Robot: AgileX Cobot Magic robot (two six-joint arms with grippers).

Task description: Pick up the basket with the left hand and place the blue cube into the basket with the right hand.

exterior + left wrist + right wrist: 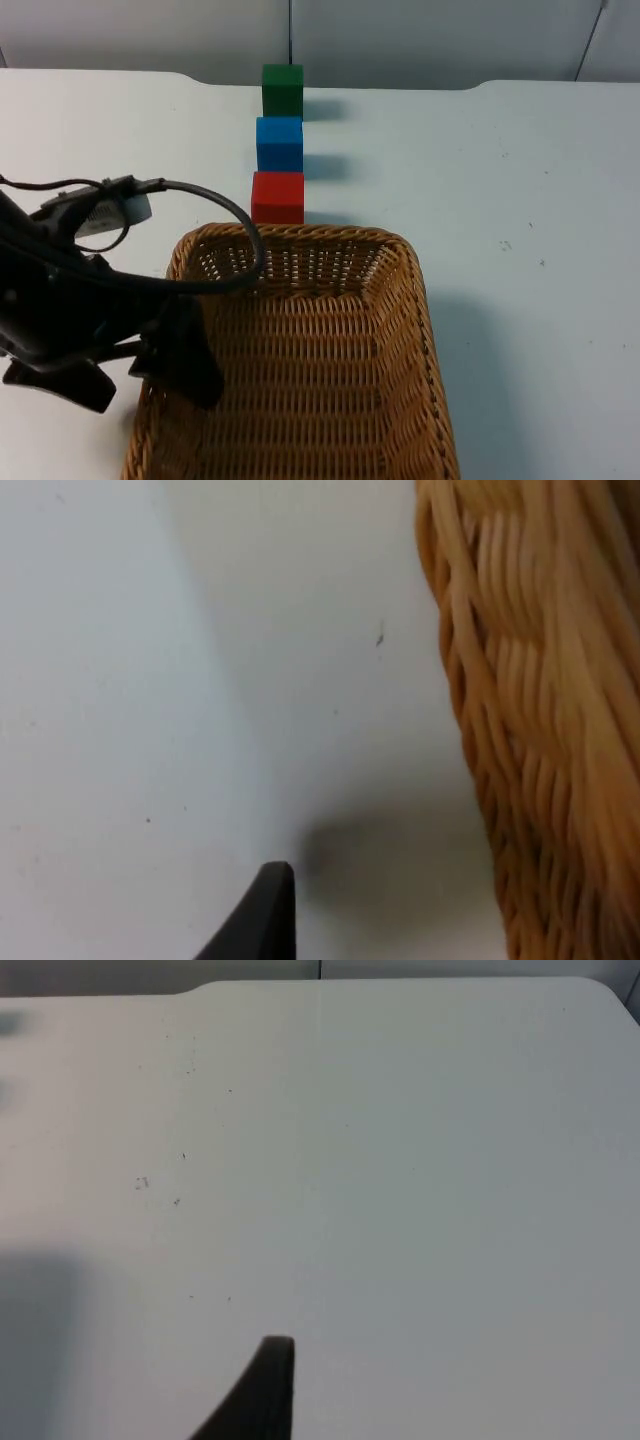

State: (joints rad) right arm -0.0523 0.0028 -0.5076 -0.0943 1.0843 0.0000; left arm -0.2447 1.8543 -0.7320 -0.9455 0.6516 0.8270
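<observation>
A woven wicker basket (300, 232) stands on the table at the front centre. Behind it three cubes form a line running away from me: red (277, 197) nearest the basket's far rim, then the blue cube (279, 143), then green (282, 90). My left gripper (130, 375) is at the basket's left wall and stands open, one finger (188, 355) over the rim and the other outside it. The left wrist view has the basket's outer wall (540, 730) close beside a fingertip (268, 910). My right gripper (265, 1390) waits over bare white table.
The grey partition wall (420, 40) closes the table's far edge, just behind the green cube. White table top (530, 250) stretches to the right of the basket and cubes.
</observation>
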